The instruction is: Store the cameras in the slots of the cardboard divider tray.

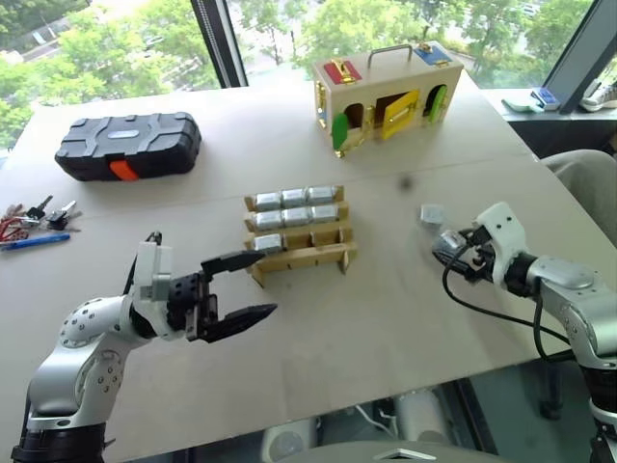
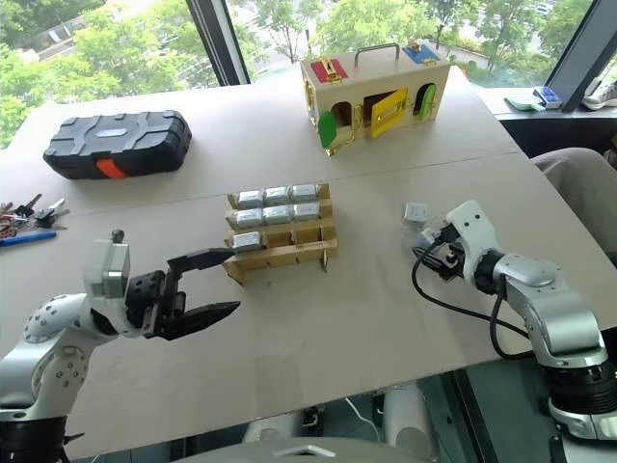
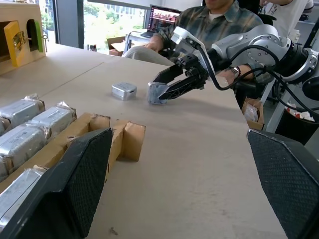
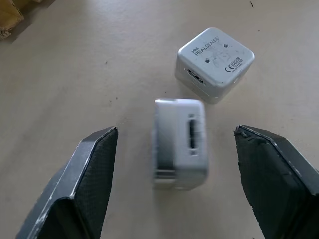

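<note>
While standing on end, camera [image 4: 179, 143] sits between open right gripper [image 4: 180, 185] fingers.

The camera [image 4: 179, 143] between the right pincer's fingers [image 4: 84, 184] is blurred, its markings unreadable. In the left wrist view the tray [image 3: 99, 130] runs off the picture's edge, so its slots cannot be counted there, and the seated person [image 3: 219, 22] is cut off at the top. The keys [image 1: 29, 217] by the table's [image 1: 386, 318] edge are too small to tell apart.
</note>
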You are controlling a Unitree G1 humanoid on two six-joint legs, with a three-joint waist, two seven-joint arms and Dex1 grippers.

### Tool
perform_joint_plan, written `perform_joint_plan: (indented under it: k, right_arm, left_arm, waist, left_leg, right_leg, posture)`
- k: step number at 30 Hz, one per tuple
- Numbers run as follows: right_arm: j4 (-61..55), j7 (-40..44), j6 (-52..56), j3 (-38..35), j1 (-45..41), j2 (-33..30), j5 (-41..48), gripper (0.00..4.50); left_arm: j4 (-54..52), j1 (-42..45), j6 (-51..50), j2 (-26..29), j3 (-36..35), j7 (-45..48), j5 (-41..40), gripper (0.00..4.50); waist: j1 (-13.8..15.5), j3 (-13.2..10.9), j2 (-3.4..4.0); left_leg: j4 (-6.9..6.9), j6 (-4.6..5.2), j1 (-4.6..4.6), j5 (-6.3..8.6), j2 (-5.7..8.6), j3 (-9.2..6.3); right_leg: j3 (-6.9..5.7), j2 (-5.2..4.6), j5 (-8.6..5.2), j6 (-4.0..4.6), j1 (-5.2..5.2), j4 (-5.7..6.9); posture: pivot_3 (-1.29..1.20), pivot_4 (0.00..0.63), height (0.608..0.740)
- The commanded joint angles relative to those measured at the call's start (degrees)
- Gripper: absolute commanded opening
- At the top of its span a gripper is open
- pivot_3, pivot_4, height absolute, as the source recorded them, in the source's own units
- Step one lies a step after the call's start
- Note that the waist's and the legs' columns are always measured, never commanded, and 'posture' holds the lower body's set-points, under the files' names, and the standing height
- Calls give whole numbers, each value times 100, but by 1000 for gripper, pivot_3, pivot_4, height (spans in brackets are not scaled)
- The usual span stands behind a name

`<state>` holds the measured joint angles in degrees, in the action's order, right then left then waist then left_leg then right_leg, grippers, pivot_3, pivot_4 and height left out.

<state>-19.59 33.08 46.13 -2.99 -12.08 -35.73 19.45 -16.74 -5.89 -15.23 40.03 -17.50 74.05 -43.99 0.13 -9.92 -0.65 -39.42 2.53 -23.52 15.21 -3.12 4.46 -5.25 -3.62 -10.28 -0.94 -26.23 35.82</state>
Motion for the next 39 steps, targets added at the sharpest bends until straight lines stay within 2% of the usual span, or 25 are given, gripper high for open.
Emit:
perform_joint_plan:
  k: [1, 4, 5, 6, 9, 10, 15, 18, 23, 28, 36, 39]
  right_arm:
    - [-143, -24, -103, -189, -54, 7, 69, 3817]
    - [-149, 30, -81, -146, -56, -5, 103, 2993]
    - [-151, 49, -80, -123, -51, -13, 105, 2469]
    - [-170, 79, -71, -84, -74, -24, 112, 2275]
    - [-259, 186, -59, 57, -222, -91, 115, 1028]
    - [-305, 266, -51, 146, -363, -107, 143, 827]
    - [-381, 728, -340, 794, -1447, 21, 130, 827]
    - [-31, 971, -762, 1400, -2394, 438, -65, 827]
    - [905, 1435, -1732, 2212, -3271, 1304, -407, 827]
    - [1983, 2028, -2801, 2768, -3572, 1778, -805, 827]
    - [2894, 2234, -3463, 2882, -3672, 2356, -1117, 827]
    - [3239, 2266, -3718, 2873, -3699, 2443, -1290, 827]
  left_arm:
    - [-14, -67, 143, 21, -139, 72, -8, 4500]
    - [38, -161, 209, 19, -192, 88, 5, 4500]
    - [43, -181, 222, 18, -204, 83, 3, 4500]
    - [42, -234, 245, 3, -240, 56, 6, 4500]
    - [59, -392, 299, -36, -353, -19, 14, 4500]
    - [72, -467, 306, -59, -424, -72, 8, 4500]
    - [170, -814, 295, -230, -854, -432, -48, 4500]
    - [261, -1064, 388, -327, -1103, -570, 11, 4500]
    - [231, -1236, 392, -499, -1375, -928, -60, 4500]
    - [-81, -1541, 398, -643, -1562, -1104, -141, 4500]
    - [-495, -2024, 416, -803, -1656, -1192, -190, 4500]
    - [-505, -1955, 428, -805, -1691, -1302, -208, 4500]
  waist:
    - [10, 0, 0]
    - [21, 0, 0]
    - [31, 0, 0]
    - [42, 0, 0]
    - [42, 0, 0]
    - [44, 0, 0]
    - [-22, -1, 2]
    - [-63, 0, -1]
    - [-68, 4, -7]
    - [-60, 6, -12]
    - [-93, 6, -14]
    - [-94, 5, -11]
  left_leg:
    - [0, 0, 0, 0, 0, 0]
    - [0, 0, 0, 0, -1, 0]
    - [0, 0, 0, 0, -1, -1]
    - [0, 0, 0, 0, -2, -1]
    - [0, 0, 0, 0, -4, 1]
    - [0, 0, 0, 0, -4, 3]
    - [0, 0, -6, 0, -7, 10]
    - [0, 1, -19, 0, -5, 8]
    - [4, 0, -23, 0, -7, 6]
    - [1, 0, -28, -1, -4, 15]
    - [-2, 1, -19, 0, -8, 32]
    - [-1, 0, -17, -1, -8, 30]
  right_leg:
    - [0, 0, 0, 0, 0, 0]
    - [0, 0, 0, 0, 0, 0]
    - [-1, 0, 0, 0, 0, 0]
    - [-1, 0, 0, 0, -1, 0]
    - [0, -1, 0, 0, -2, 0]
    - [2, -1, 0, 0, -4, 0]
    - [7, 1, 1, 1, -19, 5]
    - [4, 7, 2, 2, -34, 10]
    - [0, 13, 7, 8, -39, 12]
    - [8, -6, 17, 26, -35, 7]
    - [20, -4, 18, 27, -37, 10]
    - [17, 2, 19, 29, -39, 15]
  posture:
    - [0, 150, 740]
    - [0, 150, 740]
    - [0, 150, 740]
    - [0, 150, 740]
    - [0, 150, 740]
    - [0, 150, 740]
    - [0, 150, 740]
    - [0, 150, 740]
    - [0, 150, 740]
    - [0, 150, 740]
    - [0, 150, 740]
    - [0, 150, 740]
